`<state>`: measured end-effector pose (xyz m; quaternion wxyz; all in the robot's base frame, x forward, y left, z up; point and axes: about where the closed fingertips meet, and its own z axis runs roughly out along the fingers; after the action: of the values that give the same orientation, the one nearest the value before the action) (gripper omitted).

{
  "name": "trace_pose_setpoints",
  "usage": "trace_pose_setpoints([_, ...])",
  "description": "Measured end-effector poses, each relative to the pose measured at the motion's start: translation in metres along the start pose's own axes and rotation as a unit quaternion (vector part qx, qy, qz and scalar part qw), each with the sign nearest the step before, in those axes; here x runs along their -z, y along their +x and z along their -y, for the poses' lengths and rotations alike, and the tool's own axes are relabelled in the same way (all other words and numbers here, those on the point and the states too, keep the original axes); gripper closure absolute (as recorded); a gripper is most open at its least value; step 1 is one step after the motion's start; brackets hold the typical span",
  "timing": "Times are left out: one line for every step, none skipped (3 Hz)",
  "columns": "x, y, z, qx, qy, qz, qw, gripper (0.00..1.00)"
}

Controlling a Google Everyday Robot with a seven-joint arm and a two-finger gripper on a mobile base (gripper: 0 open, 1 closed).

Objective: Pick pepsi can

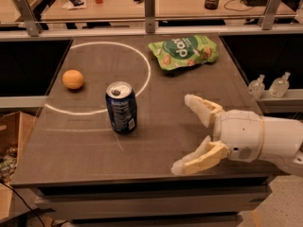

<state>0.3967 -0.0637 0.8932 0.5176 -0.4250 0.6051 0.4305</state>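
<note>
The pepsi can [121, 108] is dark blue with a silver top and stands upright on the dark table [156, 141], left of centre, just below a white circle line. My gripper [185, 132] reaches in from the right with its white body behind it. Its two cream fingers are spread wide and point left toward the can. It is open and empty, well to the right of the can and a little nearer the front edge.
An orange [73, 79] lies to the can's upper left. A green snack bag [183, 52] lies at the back right of the table. Two small clear bottles [270, 85] stand on a ledge beyond the right edge. A cardboard box [9, 145] sits on the floor at left.
</note>
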Motion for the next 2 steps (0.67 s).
trace_pose_setpoints([-0.037,0.005,0.0,0.011,-0.012,0.013,0.9998,0.0])
trace_pose_setpoints([-0.069,0.006,0.0,0.019,-0.028,0.021,0.9992,0.0])
